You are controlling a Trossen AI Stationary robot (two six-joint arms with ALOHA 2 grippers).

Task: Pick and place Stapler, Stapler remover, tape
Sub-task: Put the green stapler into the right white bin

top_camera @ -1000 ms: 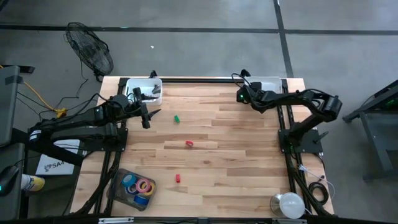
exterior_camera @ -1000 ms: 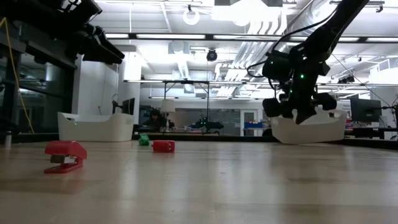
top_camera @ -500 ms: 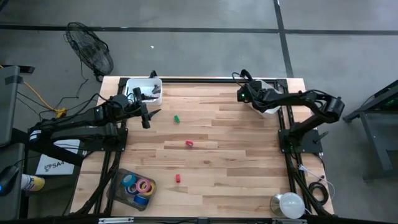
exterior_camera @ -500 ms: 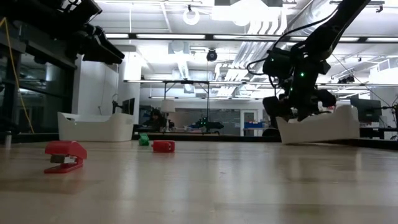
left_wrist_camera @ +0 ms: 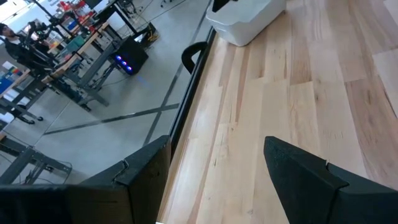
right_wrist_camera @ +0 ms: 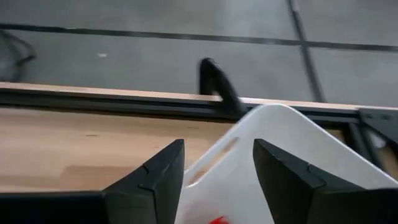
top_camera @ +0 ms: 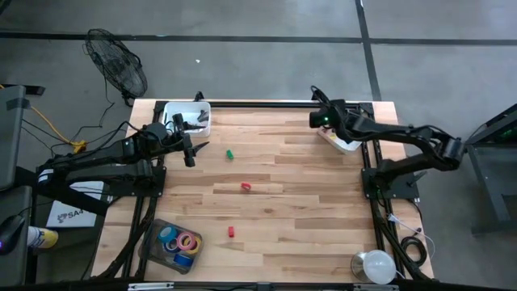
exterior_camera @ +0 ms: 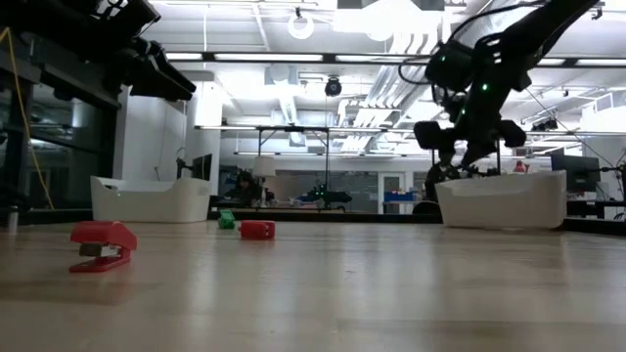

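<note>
Hovering over the white bin (top_camera: 345, 139) at the counter's (top_camera: 307, 210) far right corner, my right end effector (top_camera: 317, 120) has its fingers parted with nothing between them; a scrap of red shows inside that bin in my right wrist view, so I judge one piece is already delivered. My left end effector (top_camera: 191, 153) waits spread wide and empty just beside the other white bin (top_camera: 187, 115), which sits at the far left corner and holds something dark I cannot identify.

Plenty is left. The red stapler (exterior_camera: 102, 243) lies on the bare wood near the front, well apart from the right-hand bin, with another red piece (top_camera: 246, 187) mid-counter and a small green one (top_camera: 229, 153) farther back. The tape rolls (top_camera: 179, 242) sit untouched in their clear tray (top_camera: 153, 239) at the near left edge.
</note>
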